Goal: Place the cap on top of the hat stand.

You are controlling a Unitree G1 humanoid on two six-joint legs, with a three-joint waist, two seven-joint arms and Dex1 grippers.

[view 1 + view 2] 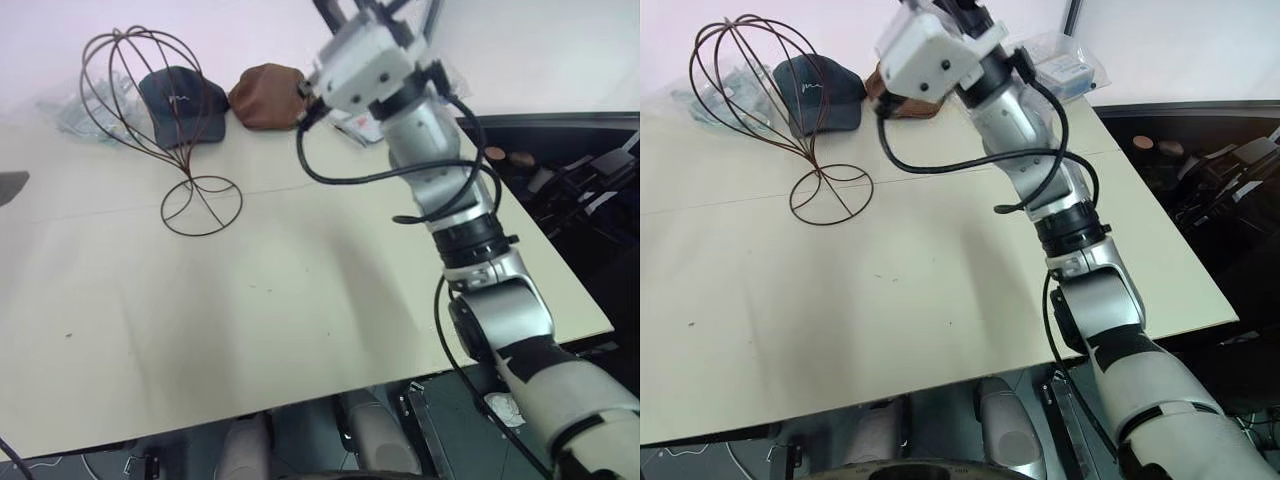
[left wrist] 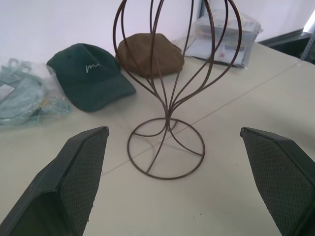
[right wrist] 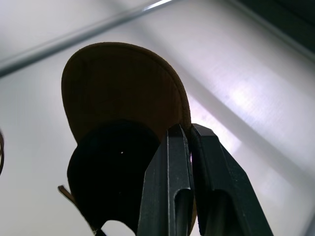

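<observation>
The cap (image 3: pixel 123 93), brown with a curved brim, is seen from underneath in the right wrist view, held up against a pale background. My right gripper (image 3: pixel 188 129) is shut on its edge. That arm's white wrist (image 1: pixel 365 65) is raised high over the back of the table, right of the hat stand. The hat stand (image 1: pixel 135 85), a dark wire dome on a curved stem with a ring base (image 1: pixel 200 205), stands at the back left with nothing on it. My left gripper (image 2: pixel 173 132) is open, level, and faces the stand (image 2: pixel 167 98) from a short distance.
A navy cap with white script (image 1: pixel 180 105) and a plain brown cap (image 1: pixel 265 95) lie behind the stand. Clear plastic bags (image 2: pixel 19 93) sit at the far left and a clear package (image 1: pixel 1065 65) at the back right. The table's right edge (image 1: pixel 560 260) borders dark equipment.
</observation>
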